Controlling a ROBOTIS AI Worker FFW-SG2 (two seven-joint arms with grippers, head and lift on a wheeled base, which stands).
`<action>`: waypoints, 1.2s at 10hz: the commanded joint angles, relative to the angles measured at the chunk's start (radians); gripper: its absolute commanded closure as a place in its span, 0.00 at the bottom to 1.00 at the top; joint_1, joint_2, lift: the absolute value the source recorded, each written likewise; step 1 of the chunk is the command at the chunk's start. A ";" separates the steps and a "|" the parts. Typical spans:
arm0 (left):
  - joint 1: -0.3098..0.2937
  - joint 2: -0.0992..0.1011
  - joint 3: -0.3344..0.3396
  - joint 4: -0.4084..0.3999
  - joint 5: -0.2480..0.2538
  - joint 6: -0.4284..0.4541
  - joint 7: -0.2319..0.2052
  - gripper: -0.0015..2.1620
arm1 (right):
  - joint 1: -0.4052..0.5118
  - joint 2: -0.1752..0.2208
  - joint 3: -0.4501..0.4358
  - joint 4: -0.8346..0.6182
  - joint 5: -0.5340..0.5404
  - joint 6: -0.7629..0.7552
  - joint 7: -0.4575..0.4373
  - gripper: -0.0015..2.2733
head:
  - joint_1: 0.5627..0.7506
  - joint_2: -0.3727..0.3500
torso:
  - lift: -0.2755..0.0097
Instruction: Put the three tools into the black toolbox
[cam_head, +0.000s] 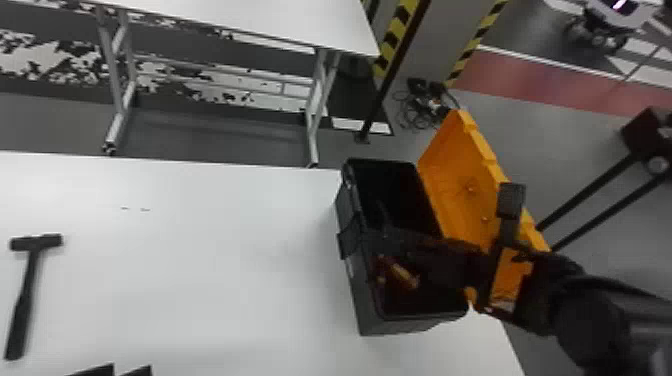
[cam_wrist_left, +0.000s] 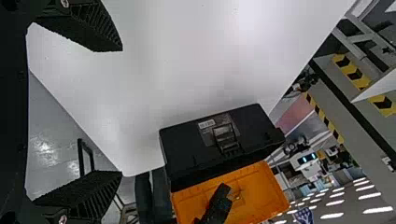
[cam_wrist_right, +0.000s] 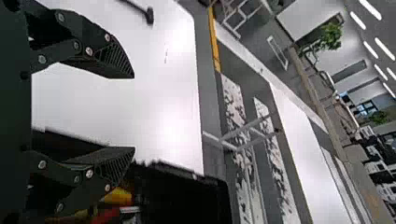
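And here we are, the hammer (cam_head: 24, 295) lying flat, out to the left of my left pincer (cam_wrist_left: 116, 111) and running on ahead of it. Its long axis goes away from me, handle butt at the near end, a touch further left, head crosswise at the far end. The left pincer is clearly the nearer, its two fingers spread wide, nothing between them. I'd say it wants to swing left and close across the handle.

Over to the right pincer (cam_wrist_right: 133, 113): fingers apart too, empty, above the black toolbox (cam_head: 352, 285), well away from the hammer. Beneath it, red and yellow tool handles (cam_head: 400, 274) show inside the box; I can't count the tools, but the hammer looks like the last one to go. The orange lid (cam_head: 450, 175) stands open on the box's far side from the hammer.

Underneath, a smooth white desk (cam_head: 200, 280); beyond the pincers, a second white table (cam_head: 240, 20), a grey floor and yellow-black striped posts.
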 joint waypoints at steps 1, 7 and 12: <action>0.005 -0.004 0.018 -0.015 -0.001 -0.005 0.011 0.03 | 0.018 0.082 0.062 -0.019 -0.064 0.049 0.002 0.03 | 0.70 0.14 | 0.79; 0.036 -0.002 0.068 -0.027 -0.035 -0.020 0.102 0.03 | 0.088 0.200 0.210 -0.001 -0.150 0.092 0.030 0.03 | 0.70 0.68 | 0.79; 0.018 0.003 0.099 -0.102 -0.086 0.164 0.238 0.03 | 0.094 0.209 0.227 0.008 -0.166 0.114 0.047 0.03 | 0.70 0.89 | 0.79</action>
